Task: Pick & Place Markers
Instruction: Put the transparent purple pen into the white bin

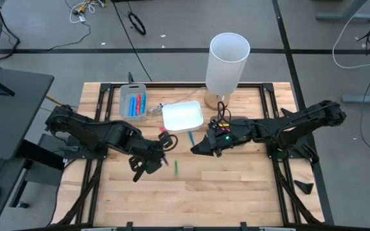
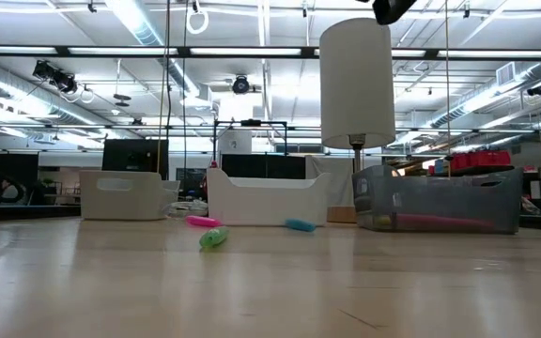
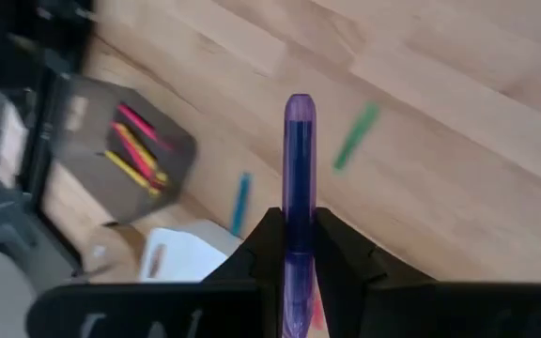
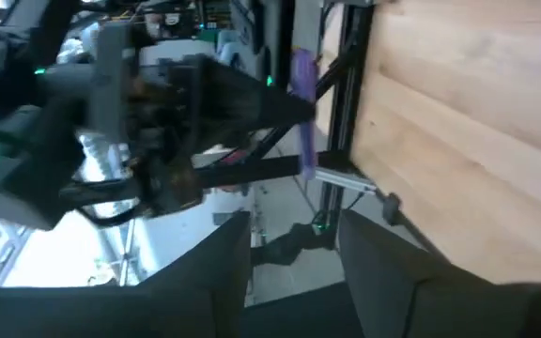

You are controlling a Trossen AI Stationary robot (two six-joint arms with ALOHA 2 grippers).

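High view: both arms reach toward the middle of the desk [image 1: 236, 192]. Left pincer [image 1: 166, 142] sits just left of centre; right pincer [image 1: 198, 149] faces it from the right, near but apart.

Left wrist view: left pincer [image 3: 299, 246] pinches a purple marker [image 3: 299, 188] between its dark fingers [image 3: 261, 249]. The marker is a thin, translucent violet stick with a rounded tip, standing well past the fingertips.

Right wrist view: the same purple marker [image 4: 303, 103] shows in the left arm's grip ahead; right pincer [image 4: 294, 258] has its fingers spread, nothing between them.

Loose on the desk: a green marker [image 1: 176, 168] near the middle, a teal-blue marker [image 1: 192, 137] just in front of the white tray [image 1: 182, 117]. The low view adds a pink marker [image 2: 200, 222] lying beside the white tray. The grey tray [image 1: 133, 101] toward the far left corner holds blue and red markers [image 1: 135, 104], lying side by side.
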